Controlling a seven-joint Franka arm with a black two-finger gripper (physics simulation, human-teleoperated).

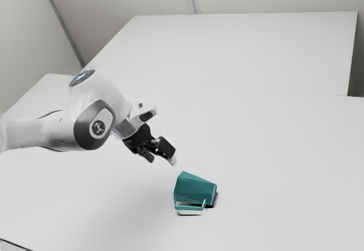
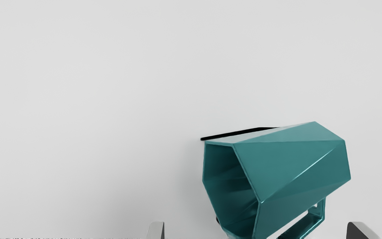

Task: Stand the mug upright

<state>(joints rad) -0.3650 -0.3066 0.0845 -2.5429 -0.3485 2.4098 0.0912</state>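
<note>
Teal, glossy and faceted, the hard-walled mug (image 1: pixel 196 188) lies on its side in the exterior view's lower middle, its hollow mouth (image 2: pixel 232 186) toward that view's left, its angular handle (image 1: pixel 189 208) nearest. It looks light, perhaps slippery; I'd pinch the body gently, clear of the handle. Beyond, my black two-finger tool (image 1: pixel 161 159) stands wide and empty above the smooth white desk (image 1: pixel 273 148).

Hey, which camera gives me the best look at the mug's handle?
The exterior view: the handle is all within the picture there, running along the side of the tipped mug that faces that camera. The wrist view looks from closer up, but the picture's edge cuts off part of the handle.
</note>
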